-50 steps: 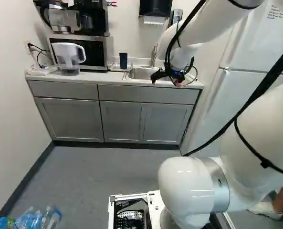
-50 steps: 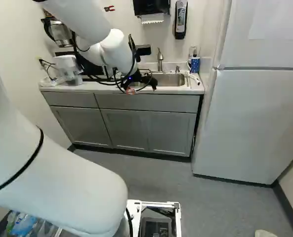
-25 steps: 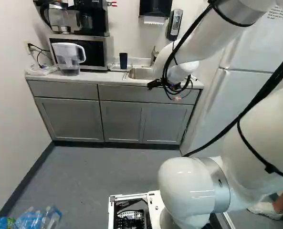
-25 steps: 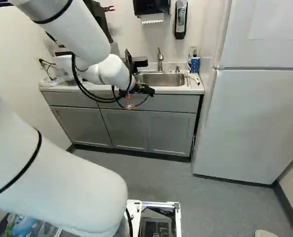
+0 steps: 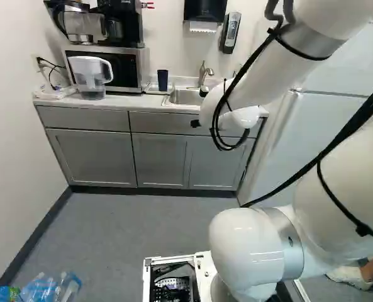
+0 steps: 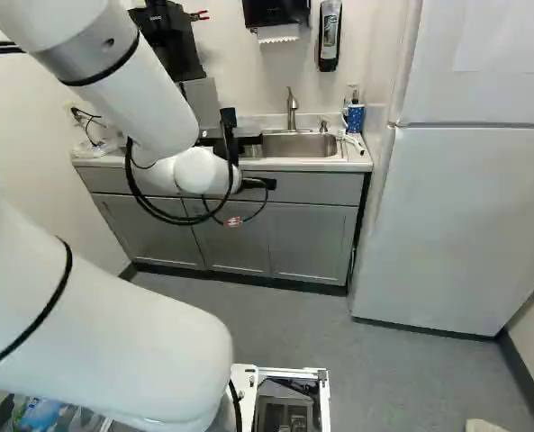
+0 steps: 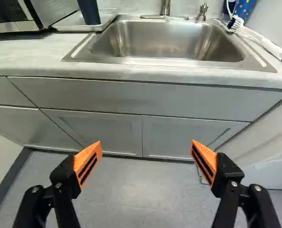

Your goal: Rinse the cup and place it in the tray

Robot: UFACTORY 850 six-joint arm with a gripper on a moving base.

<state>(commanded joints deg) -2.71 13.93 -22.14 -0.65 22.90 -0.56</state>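
Right base view shows the tool drawn back from the sink.

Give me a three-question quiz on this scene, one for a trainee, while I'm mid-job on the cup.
1. True or false: the gripper stands open, with nothing between its fingers.
2. Multiple choice: where does the dark cup stand?
A) on the floor
B) on the tray
C) on top of the microwave
3. Fill in the blank: the brush with the white handle lies on the counter, its bristles close to the rim of the ____.

Key: 1. True. 2. B. 3. sink.
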